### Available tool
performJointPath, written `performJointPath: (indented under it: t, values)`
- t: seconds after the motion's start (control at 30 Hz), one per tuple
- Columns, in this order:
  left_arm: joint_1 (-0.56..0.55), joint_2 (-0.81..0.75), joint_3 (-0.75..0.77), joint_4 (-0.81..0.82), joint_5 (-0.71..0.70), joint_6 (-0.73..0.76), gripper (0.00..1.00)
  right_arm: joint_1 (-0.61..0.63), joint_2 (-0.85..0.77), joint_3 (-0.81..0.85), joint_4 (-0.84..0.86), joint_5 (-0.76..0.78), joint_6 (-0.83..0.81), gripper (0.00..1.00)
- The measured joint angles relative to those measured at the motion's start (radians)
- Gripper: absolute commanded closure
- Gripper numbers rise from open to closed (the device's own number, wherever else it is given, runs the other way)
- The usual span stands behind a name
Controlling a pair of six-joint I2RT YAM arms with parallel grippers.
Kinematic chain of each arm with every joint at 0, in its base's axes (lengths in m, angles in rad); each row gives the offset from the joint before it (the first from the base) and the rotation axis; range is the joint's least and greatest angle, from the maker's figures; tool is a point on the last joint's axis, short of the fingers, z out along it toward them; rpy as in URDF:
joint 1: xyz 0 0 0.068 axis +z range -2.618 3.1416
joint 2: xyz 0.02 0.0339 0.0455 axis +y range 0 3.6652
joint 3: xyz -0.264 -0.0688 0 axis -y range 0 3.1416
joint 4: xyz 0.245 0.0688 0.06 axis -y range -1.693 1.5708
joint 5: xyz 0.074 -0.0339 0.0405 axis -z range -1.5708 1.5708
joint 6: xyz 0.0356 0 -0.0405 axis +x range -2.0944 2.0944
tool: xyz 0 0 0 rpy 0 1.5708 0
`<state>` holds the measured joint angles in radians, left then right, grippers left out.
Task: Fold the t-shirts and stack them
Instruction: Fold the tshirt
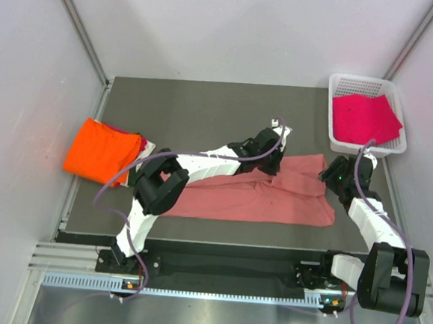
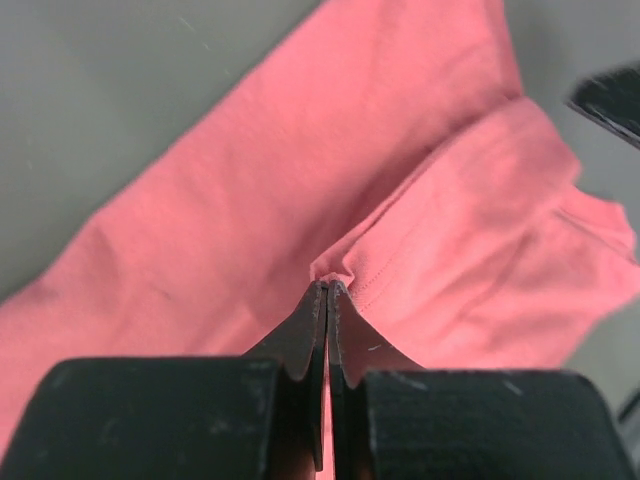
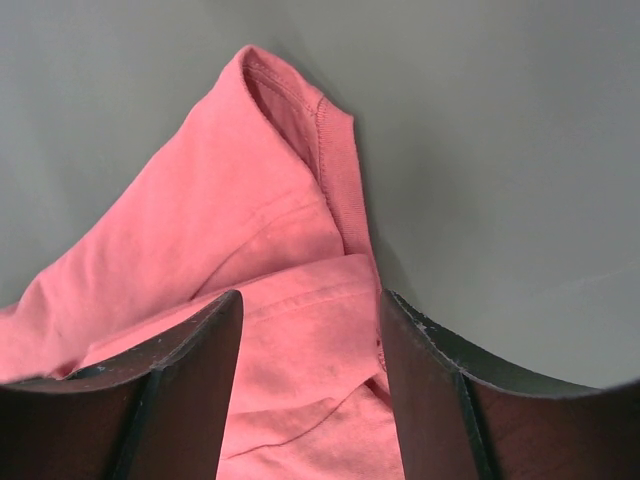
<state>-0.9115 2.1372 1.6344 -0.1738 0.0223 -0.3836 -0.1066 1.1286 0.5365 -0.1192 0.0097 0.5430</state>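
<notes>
Nearest me, the salmon-pink shirt (image 1: pixel 251 198) lies stretched sideways across the front half of the dark table (image 1: pixel 206 109), rumpled along its upper edge. My left gripper (image 2: pixel 328 290) is down at the middle of that upper edge, fingers pressed tight together on a small raised pleat of the pink cloth, right beside a stitched hem. Over at the shirt's right end, my right gripper (image 3: pixel 310 300) is low above the cloth with its fingers standing well apart, a ribbed edge and a folded corner showing in the gap between them. Whether those pads touch the fabric I can't tell. Further back on the left, the orange shirt (image 1: pixel 101 149) sits folded at the table's edge, a sliver of darker cloth showing along its far side. Far right corner: the magenta shirt (image 1: pixel 364 117) lies loose in the white mesh basket (image 1: pixel 358 79).
</notes>
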Motion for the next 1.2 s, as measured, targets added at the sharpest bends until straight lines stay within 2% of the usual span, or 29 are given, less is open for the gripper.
performJointPath:
  t: [0.67,0.73,0.77,0.9,1.03,1.2]
  values:
    - [0.000,-0.256,-0.437,0.196,0.166,-0.067,1.00,-0.002,-0.040,0.000,-0.091,-0.034,-0.019,0.29]
    - [0.000,-0.271,-0.464,0.212,0.177,-0.069,0.91,-0.002,-0.053,0.000,-0.096,-0.036,-0.023,0.29]
    - [0.000,-0.279,-0.478,0.220,0.184,-0.071,0.74,-0.002,-0.056,0.000,-0.098,-0.040,-0.026,0.29]
    - [-0.001,-0.336,-0.555,0.246,0.212,-0.084,0.49,-0.002,-0.058,0.000,-0.103,-0.069,-0.039,0.28]
    - [-0.001,-0.423,-0.641,0.264,0.222,-0.094,0.44,0.000,-0.058,0.002,-0.105,-0.094,-0.053,0.34]
    - [0.002,-0.505,-0.643,0.258,0.182,-0.095,0.39,0.059,-0.049,0.028,-0.117,-0.081,-0.064,0.37]
